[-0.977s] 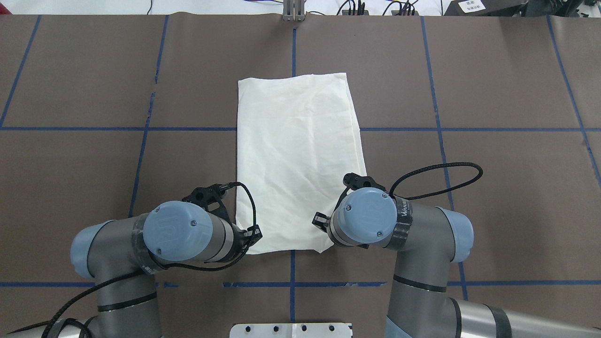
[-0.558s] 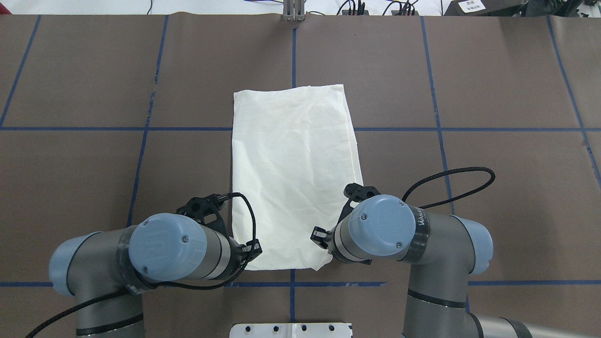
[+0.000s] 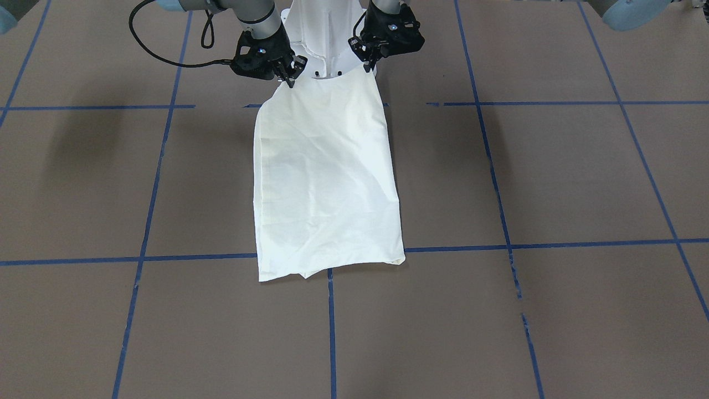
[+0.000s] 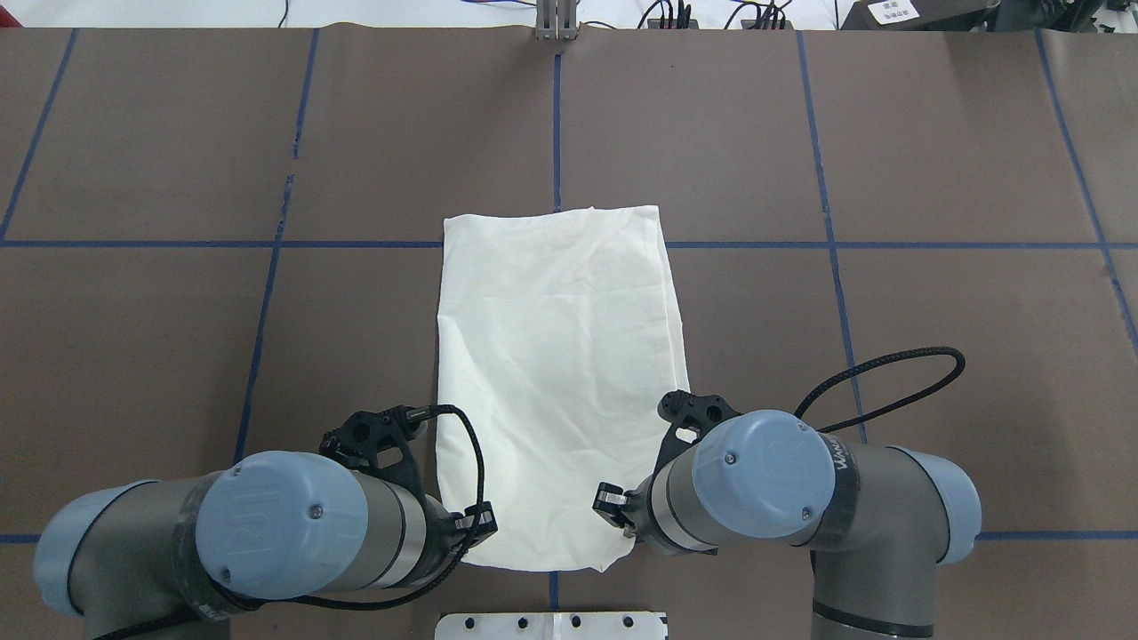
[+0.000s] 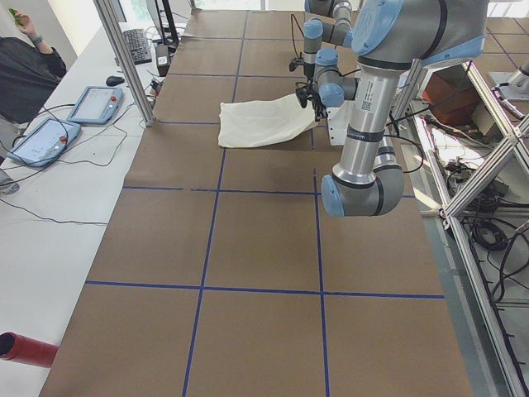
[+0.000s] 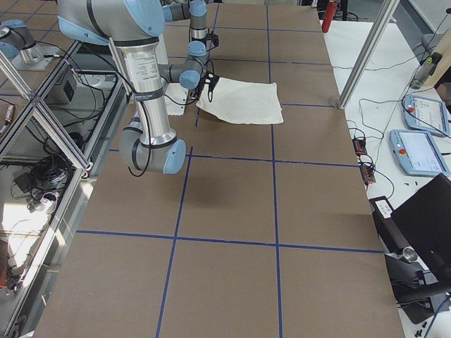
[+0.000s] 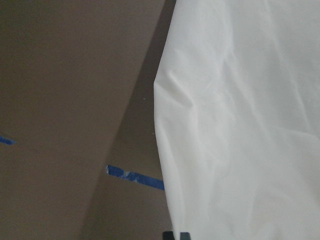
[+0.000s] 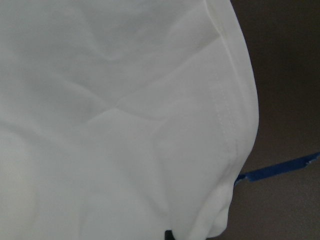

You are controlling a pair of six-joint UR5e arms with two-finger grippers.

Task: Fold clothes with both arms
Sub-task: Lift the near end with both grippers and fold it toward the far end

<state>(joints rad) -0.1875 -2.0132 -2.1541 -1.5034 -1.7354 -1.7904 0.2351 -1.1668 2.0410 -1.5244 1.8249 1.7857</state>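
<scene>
One cream fabric T-shirt (image 4: 556, 382), folded into a long plain rectangle, is lying on the brown blue-taped bench (image 4: 933, 160) with its near edge lifting. Two grey-and-silver tubular arms, the left arm (image 4: 284, 524) and the right arm (image 4: 765, 476), are each clenching their jaws on one near corner.

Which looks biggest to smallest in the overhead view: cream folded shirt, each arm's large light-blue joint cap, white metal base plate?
1. cream folded shirt.
2. left arm's light-blue joint cap and right arm's light-blue joint cap: roughly alike, nearer the camera.
3. white metal base plate, cropped to a strip.
</scene>
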